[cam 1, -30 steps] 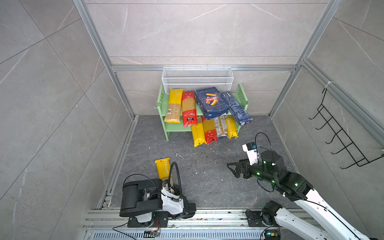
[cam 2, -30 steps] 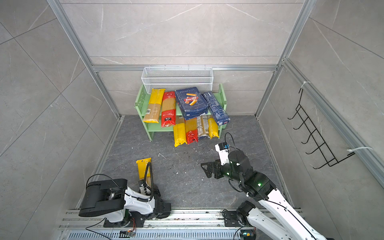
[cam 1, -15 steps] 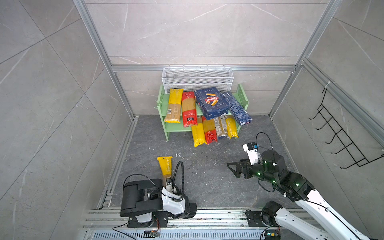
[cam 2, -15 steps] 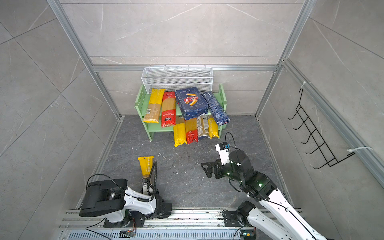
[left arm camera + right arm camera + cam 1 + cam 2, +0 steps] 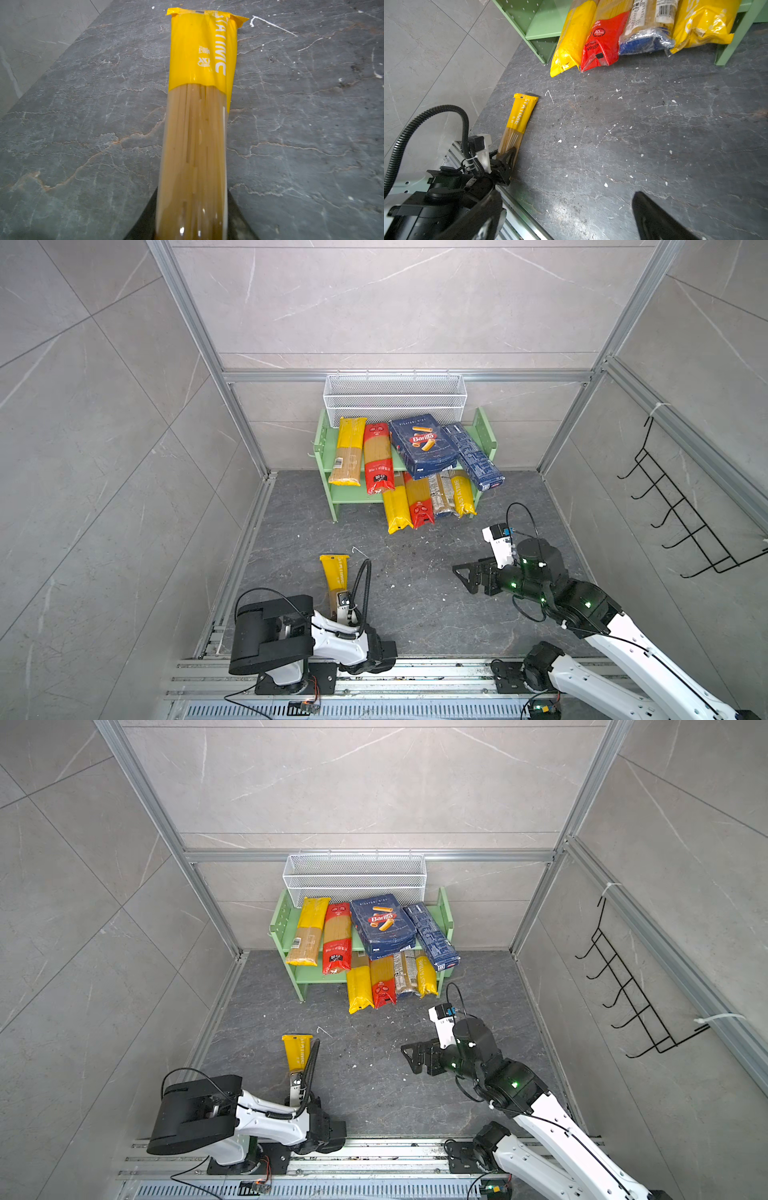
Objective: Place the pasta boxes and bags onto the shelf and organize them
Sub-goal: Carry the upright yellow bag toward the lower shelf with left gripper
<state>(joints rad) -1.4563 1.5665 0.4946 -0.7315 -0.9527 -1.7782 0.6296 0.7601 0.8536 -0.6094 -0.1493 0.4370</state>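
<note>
Yellow spaghetti packet (image 5: 334, 572) pinched by left end effector (image 5: 506, 155), right end effector (image 5: 465, 578) spread

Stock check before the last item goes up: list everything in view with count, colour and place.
shelf: one, light green, at the back
basket: one, white wire, above the shelf
hook rack: one, black, right wall
boxes: two, dark blue, top tier, right
top bags: two, yellow and red, top tier, left
lower bags: four, yellow, red, clear, yellow, lower tier, sticking out forward
loose bag: one, yellow and clear, on the floor
left gripper: one, black, shut on the loose bag
right gripper: one, black, open, empty
</note>
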